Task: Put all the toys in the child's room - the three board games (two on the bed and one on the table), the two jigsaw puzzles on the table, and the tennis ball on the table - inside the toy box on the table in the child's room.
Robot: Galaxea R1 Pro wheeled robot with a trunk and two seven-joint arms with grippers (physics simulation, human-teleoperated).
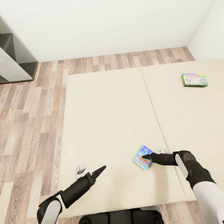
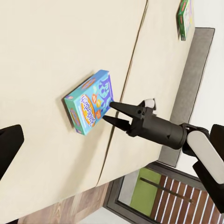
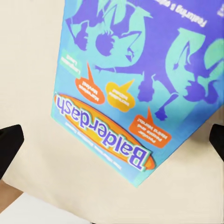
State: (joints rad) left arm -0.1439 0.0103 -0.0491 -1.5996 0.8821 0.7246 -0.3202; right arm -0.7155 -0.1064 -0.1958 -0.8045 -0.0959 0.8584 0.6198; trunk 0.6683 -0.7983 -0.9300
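Open bed [image 1: 109,119] all around blue game box [image 1: 142,157], unobstructed.

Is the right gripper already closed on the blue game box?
No, the right gripper is open, its fingers apart beside the blue box on the bed.

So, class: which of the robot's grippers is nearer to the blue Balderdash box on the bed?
Right. The right gripper has its open fingertips at the blue Balderdash box, not yet closed on it. The left gripper hangs over bare bed, well off to the box's side.
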